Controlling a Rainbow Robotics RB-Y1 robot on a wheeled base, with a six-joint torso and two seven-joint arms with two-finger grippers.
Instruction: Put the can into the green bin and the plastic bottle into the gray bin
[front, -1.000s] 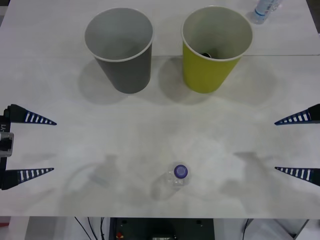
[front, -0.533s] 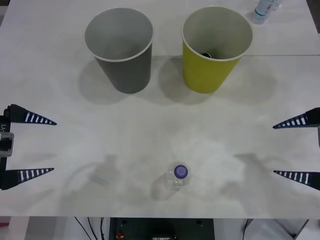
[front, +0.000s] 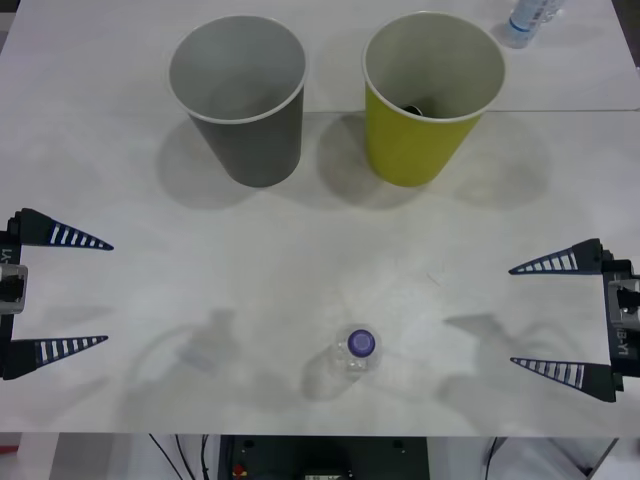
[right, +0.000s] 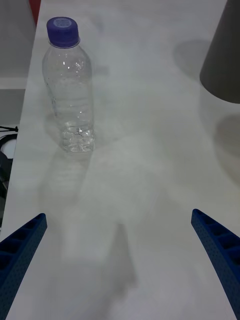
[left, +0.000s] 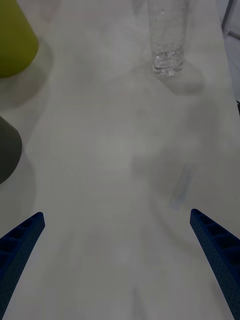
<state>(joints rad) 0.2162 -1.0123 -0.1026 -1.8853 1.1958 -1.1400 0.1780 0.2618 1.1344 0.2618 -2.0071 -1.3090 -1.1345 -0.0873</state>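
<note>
**Both grippers open and empty, bottle upright at the near edge**

left gripper (front: 60, 295): at the table's left edge, ribbed blue tapered fingers spread wide, nothing between them. Arm body cut off by the frame.

gray bin (front: 240, 100): toward the far edge, left of centre. Tapered paper-cup shape, dark matte wall, pale inside, whitish rolled rim. Looks empty as far as the inside shows.

plastic bottle (front: 357, 355): standing upright near the near edge, about mid-table, well apart from both bins. Clear crinkly plastic, purple-blue screw cap (right: 63, 30). From above the body is nearly invisible against the table (front: 120, 180), a pale mottled surface; the right wrist view shows it fully, the left wrist view cuts off all but its base.

green bin (front: 425, 100): just right of the gray one, not touching. Same cup shape, yellow-green wall, whitish inside. A dark object (front: 413, 107) sits at the bottom, mostly hidden by the front wall; can't identify it.

blue-labelled bottle (front: 528, 20): far right corner, cut off at the top.

right gripper (front: 545, 320): at the right edge, fingers wide apart, holding nothing.
</note>
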